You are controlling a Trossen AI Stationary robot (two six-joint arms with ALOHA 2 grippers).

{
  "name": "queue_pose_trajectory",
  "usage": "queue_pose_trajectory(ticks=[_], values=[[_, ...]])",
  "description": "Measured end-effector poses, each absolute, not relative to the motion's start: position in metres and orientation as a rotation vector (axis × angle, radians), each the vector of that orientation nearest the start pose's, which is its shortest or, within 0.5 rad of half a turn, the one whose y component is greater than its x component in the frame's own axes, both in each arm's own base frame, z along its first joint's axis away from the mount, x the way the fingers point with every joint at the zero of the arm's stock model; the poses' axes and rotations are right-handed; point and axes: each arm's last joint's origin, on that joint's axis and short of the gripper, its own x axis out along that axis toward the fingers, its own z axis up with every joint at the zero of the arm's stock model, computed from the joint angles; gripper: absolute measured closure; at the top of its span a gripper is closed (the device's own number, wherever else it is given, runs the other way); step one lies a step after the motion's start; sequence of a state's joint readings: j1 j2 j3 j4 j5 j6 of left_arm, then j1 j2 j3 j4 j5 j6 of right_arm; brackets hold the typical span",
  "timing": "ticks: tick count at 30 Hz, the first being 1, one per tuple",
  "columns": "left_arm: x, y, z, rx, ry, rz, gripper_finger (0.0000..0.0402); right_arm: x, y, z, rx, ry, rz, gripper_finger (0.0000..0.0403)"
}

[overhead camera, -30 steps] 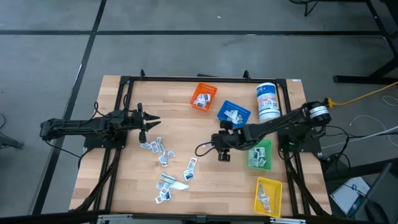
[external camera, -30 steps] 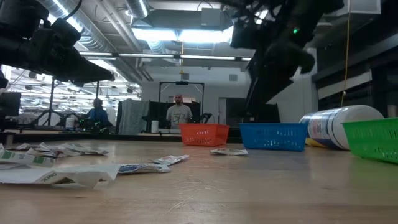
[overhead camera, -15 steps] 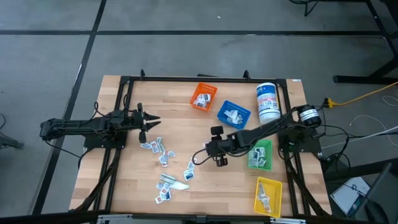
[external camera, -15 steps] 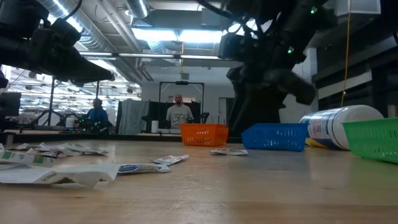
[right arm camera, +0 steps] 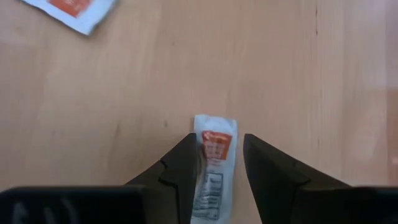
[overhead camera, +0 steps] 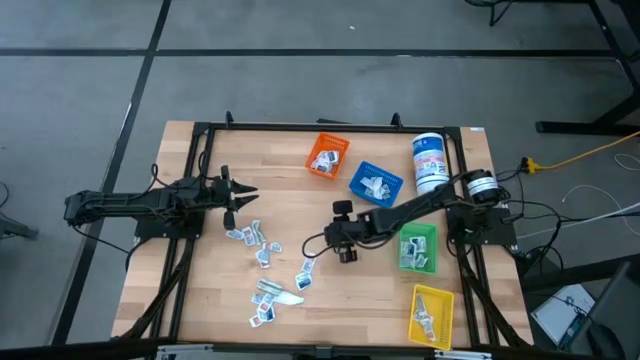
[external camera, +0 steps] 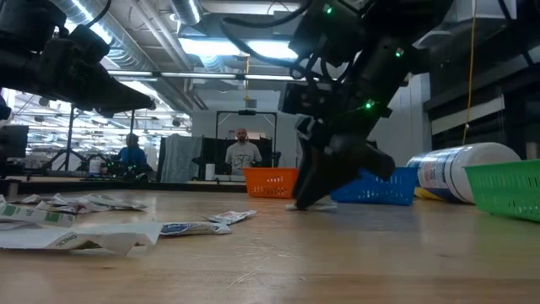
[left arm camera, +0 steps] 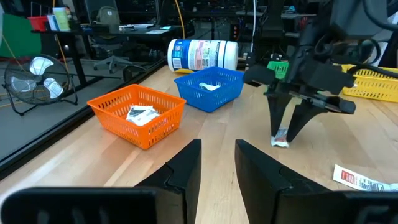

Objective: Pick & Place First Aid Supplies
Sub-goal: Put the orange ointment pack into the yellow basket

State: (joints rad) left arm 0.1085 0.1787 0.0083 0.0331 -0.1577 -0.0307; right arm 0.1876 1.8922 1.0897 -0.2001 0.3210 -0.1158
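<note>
A: State the position of the right gripper [overhead camera: 308,243].

B: It is lowered to the table [overhead camera: 200,290] near the middle, fingers pointing down. The jaws stand open, one finger on each side of a single white packet [right arm camera: 212,163] with red print. The packet lies flat on the wood between the fingertips; whether the pads touch it cannot be told.

A: And the left gripper [overhead camera: 243,196]?

B: It hovers above the table's left side, jaws open, holding nothing.

A: Where are the remaining first aid supplies [overhead camera: 262,262]?

B: Scattered loose on the wood in front of the left gripper and toward the near edge — well apart from the bins. One more packet [right arm camera: 69,14] lies near the one under the right gripper.

A: List the surrounding objects.

B: Orange bin [overhead camera: 326,155] and blue bin [overhead camera: 375,183] at the far side, green bin [overhead camera: 419,249] and yellow bin [overhead camera: 431,314] on the right; each holds packets. A white canister [overhead camera: 430,163] with a blue label lies just beside the blue bin.

A: Any obstruction?

B: In the low view the right arm covers part of the blue bin. People stand in the room beyond the table — far off.
</note>
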Motion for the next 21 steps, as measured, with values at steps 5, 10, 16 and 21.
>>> queue_pose_trajectory(ticks=[5, 10, 16, 21], values=[[0.1061, 0.0161, 0.1549, -0.027, 0.133, 0.268, 0.0311, 0.3641, 0.0595, 0.1359, -0.343, 0.987, -0.044, 0.0297], [0.1061, 0.0161, 0.1548, -0.027, 0.133, 0.268, 0.0309, 0.364, 0.0599, 0.1356, -0.335, 0.988, -0.037, 0.0353], [0.1061, 0.0162, 0.1549, -0.027, 0.133, 0.268, 0.0311, 0.364, 0.06, 0.1355, -0.335, 0.989, -0.036, 0.0396], [0.1061, 0.0161, 0.1548, -0.027, 0.133, 0.268, 0.0309, 0.3641, 0.0622, 0.136, -0.328, 0.987, -0.022, 0.0392]])
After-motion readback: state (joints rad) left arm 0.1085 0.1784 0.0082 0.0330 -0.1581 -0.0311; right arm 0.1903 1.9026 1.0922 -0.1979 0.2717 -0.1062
